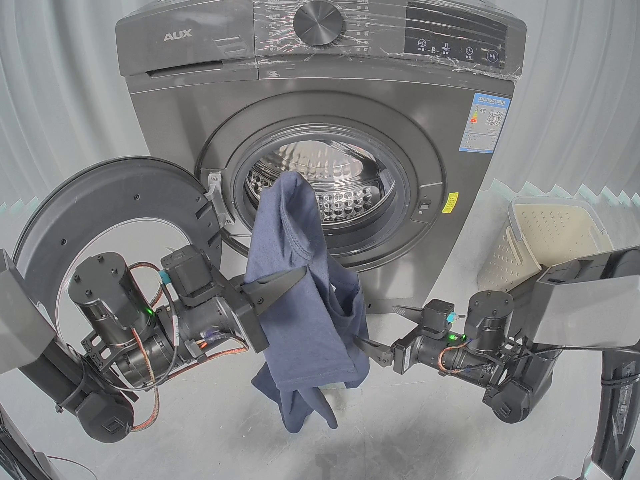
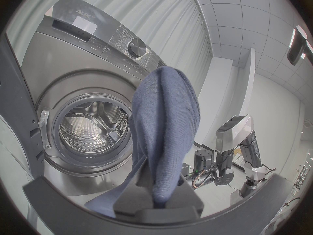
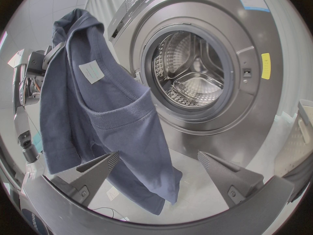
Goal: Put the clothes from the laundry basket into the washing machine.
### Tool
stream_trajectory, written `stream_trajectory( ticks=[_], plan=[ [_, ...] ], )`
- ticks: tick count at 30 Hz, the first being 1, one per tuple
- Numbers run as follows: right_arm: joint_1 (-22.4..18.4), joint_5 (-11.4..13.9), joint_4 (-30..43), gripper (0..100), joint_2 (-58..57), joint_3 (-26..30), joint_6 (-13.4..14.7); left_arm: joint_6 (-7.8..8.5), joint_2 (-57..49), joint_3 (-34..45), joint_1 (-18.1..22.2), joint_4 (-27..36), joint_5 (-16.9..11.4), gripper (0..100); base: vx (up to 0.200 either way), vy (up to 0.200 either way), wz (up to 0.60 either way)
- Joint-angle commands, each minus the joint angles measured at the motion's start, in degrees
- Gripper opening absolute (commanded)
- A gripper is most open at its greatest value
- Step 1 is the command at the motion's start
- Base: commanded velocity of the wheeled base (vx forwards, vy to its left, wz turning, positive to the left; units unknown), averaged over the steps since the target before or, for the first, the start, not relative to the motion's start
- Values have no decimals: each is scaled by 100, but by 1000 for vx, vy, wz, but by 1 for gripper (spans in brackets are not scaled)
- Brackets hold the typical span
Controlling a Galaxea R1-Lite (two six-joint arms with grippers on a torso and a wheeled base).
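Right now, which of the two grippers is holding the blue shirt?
The left gripper, shut on the blue shirt; the right gripper has its fingers apart and grips nothing.

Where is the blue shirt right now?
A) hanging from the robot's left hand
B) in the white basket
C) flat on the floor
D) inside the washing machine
A: the blue shirt hangs from the left hand, outside the washing machine, whose drum has nothing in it.
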Motion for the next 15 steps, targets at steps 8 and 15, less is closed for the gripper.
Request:
stream_trajectory(
  ticks=[8,15],
  plan=[
    [31,290,1,100,506,-612,-54,-1,29,25,-6,-1,-37,0,0,0,0],
    [137,518,-8,100,699,-963,-36,-1,29,34,-15,-1,-37,0,0,0,0]
  ],
)
